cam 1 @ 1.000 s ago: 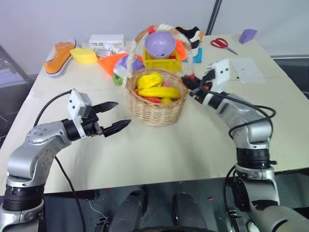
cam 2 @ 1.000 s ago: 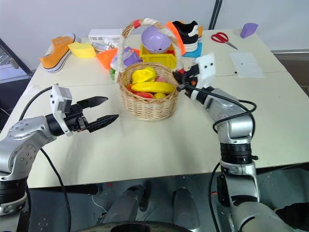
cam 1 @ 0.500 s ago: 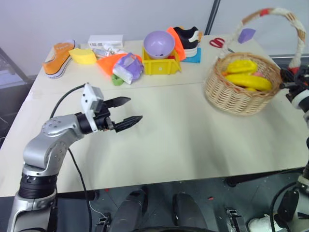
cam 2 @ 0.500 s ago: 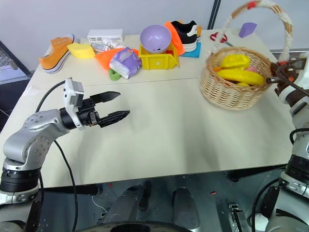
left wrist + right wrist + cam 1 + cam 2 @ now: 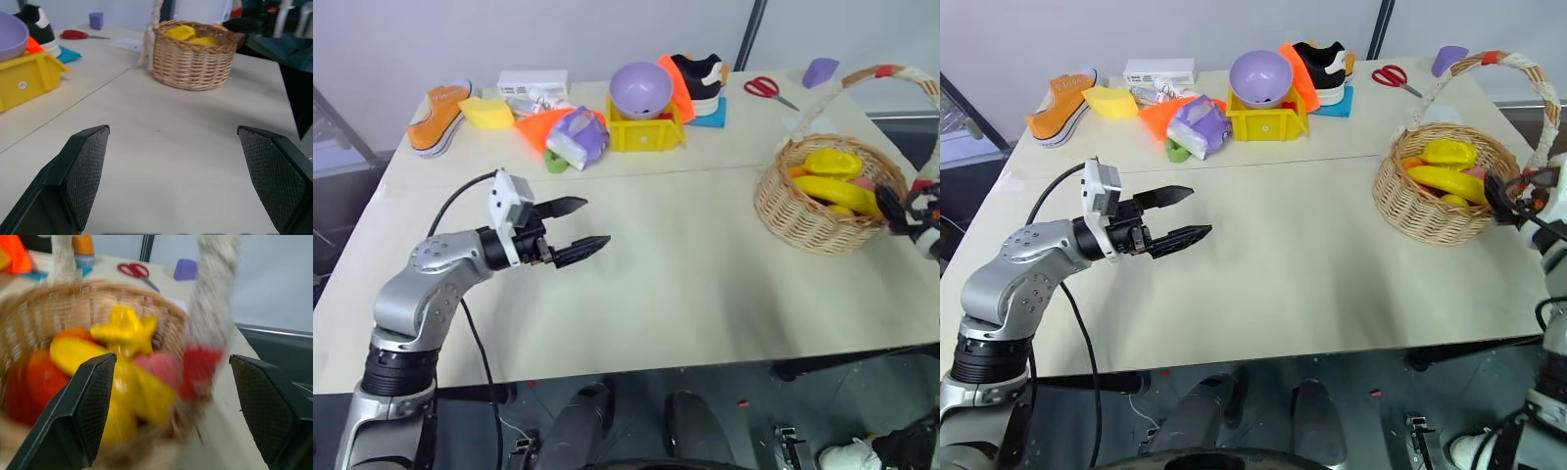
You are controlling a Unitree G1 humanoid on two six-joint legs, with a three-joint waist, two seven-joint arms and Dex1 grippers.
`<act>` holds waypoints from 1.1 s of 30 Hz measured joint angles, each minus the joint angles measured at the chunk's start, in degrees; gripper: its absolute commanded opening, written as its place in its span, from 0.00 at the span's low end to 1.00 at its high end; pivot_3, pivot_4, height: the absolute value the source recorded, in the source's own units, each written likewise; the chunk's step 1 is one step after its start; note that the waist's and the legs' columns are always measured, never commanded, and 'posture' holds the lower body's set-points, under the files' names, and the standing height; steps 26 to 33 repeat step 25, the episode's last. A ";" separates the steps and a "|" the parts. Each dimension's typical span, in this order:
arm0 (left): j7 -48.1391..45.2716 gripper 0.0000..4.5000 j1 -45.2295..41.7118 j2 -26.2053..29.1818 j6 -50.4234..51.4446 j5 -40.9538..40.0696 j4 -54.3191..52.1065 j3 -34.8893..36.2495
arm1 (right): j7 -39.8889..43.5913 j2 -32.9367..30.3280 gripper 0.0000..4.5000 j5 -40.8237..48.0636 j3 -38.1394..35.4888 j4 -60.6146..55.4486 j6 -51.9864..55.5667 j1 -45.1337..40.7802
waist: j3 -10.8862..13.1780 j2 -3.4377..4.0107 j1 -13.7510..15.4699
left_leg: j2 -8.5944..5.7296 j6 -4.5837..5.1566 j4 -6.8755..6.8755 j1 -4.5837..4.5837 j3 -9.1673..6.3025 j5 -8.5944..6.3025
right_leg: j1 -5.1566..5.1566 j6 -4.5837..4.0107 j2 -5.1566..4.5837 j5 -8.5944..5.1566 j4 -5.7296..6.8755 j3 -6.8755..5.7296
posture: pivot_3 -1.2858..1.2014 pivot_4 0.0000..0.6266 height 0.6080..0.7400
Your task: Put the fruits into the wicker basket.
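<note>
The wicker basket (image 5: 813, 220) stands upright near the table's right edge, its cloth-wrapped handle (image 5: 891, 73) arching over it. Inside lie the fruits: a yellow banana (image 5: 837, 189) and a yellow star-shaped fruit (image 5: 126, 328), beside some red and pink pieces. My right gripper (image 5: 898, 209) is at the basket's right rim, open, with the handle's base between its spread fingers (image 5: 85, 396) and not pinched. My left gripper (image 5: 595, 221) hovers open over the bare table at the left, far from the basket, with nothing between its fingers (image 5: 85, 171).
Along the back stand a yellow bin (image 5: 644, 132) holding a purple bowl (image 5: 639, 88), a purple packet (image 5: 578, 137), a yellow sponge (image 5: 484, 113), an orange shoe (image 5: 435, 103), a black shoe (image 5: 700, 70), scissors (image 5: 766, 88) and a purple block (image 5: 820, 70).
The basket with the fruits went from the table's middle to its right side, carried by my right gripper, which has now opened. My left gripper barely moved.
</note>
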 measured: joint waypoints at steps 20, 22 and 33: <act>8.49 1.00 13.50 -0.08 -6.21 9.10 7.63 5.26 | 12.82 9.97 0.89 6.98 27.21 -14.90 -0.53 -1.65 | 0.01 -0.05 -0.46 | 0.08 -0.09 -0.01 0.03 -0.02 -0.13 | -0.11 -0.03 -0.05 -0.02 -0.27 -0.05 | 0.52 0.24 1.00; 9.39 1.00 15.29 -0.08 -6.28 9.29 6.80 6.21 | 13.07 10.23 0.89 5.24 29.11 -11.68 -1.99 -2.83 | 0.01 -0.05 -0.01 | 0.07 -0.08 -0.02 0.04 -0.02 -0.13 | -0.12 -0.02 -0.04 -0.01 -0.27 -0.05 | 0.52 0.24 1.00; 9.77 1.00 17.85 -0.19 -6.91 9.31 5.22 7.69 | 13.85 10.43 0.89 3.71 30.44 -8.50 -4.11 -3.82 | 0.01 -0.05 0.30 | 0.08 -0.09 -0.03 0.04 -0.02 -0.13 | -0.13 -0.02 -0.03 -0.01 -0.25 -0.06 | 0.52 0.24 1.00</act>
